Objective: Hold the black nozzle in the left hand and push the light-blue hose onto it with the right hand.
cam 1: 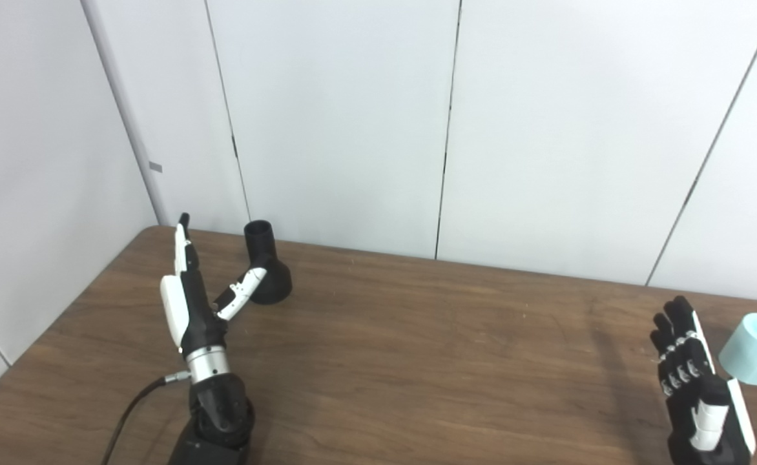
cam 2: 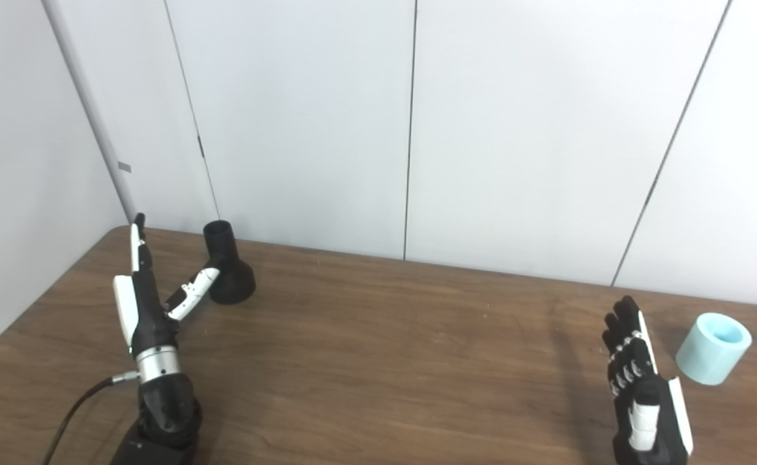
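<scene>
Two robot hands are seen raised over the brown wooden table (cam 1: 417, 361), and nothing is held by either. On the left, the left robot hand (cam 1: 188, 303) is spread wide, fingers pointed up and away and the thumb (cam 1: 239, 294) angled out to the right; the thumb tip is seen against the flared base of the black nozzle (cam 1: 265, 271), though contact cannot be judged. The nozzle is stood on the table near its far left corner, narrow neck up and leaning slightly left. On the right, the right robot hand (cam 2: 640, 381) is held upright with fingers straight and close together, palm turned left, touching nothing. Just beside it to the right, the light-blue hose (cam 2: 713, 349) is stood upright on the table, open end up. In the right eye view a clear strip of table is shown between this hand and the hose; in the left eye view they nearly overlap.
</scene>
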Action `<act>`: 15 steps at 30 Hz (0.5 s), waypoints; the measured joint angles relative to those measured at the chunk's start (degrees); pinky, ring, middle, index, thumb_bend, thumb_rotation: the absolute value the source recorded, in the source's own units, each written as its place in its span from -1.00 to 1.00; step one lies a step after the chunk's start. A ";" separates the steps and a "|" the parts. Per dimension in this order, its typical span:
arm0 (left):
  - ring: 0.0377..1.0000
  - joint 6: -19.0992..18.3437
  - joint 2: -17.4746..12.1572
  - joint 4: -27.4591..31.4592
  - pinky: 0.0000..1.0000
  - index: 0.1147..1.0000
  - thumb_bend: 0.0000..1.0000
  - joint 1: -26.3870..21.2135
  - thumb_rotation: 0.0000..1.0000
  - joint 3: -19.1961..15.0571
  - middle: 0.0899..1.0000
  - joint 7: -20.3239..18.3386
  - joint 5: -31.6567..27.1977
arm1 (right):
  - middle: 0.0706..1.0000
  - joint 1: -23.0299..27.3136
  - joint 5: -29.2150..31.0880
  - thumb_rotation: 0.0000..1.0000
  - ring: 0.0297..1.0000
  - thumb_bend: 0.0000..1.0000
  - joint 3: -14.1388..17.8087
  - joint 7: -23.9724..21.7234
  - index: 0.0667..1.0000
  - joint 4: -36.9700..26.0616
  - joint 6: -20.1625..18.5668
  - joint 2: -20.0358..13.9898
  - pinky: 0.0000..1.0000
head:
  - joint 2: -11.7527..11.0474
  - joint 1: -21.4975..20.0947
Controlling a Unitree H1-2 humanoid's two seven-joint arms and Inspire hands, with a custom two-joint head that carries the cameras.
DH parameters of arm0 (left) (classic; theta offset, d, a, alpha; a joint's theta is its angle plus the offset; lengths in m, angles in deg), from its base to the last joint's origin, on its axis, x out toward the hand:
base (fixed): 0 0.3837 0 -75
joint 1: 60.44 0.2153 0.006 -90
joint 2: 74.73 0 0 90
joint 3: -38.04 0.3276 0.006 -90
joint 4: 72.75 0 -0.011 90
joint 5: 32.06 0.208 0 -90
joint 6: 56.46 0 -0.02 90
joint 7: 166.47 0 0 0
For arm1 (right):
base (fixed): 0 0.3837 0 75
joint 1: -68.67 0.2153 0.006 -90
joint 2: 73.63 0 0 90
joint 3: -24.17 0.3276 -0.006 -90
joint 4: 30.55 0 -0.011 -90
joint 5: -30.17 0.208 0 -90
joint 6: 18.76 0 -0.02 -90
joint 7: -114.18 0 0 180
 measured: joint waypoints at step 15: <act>0.87 -10.33 -8.04 -2.76 1.00 0.11 1.00 -0.31 -0.19 4.24 0.71 -12.69 1.06 | 1.00 -0.85 -0.69 1.00 1.00 0.39 0.46 0.76 1.00 -1.60 -2.01 0.03 1.00 | 0.18 -0.70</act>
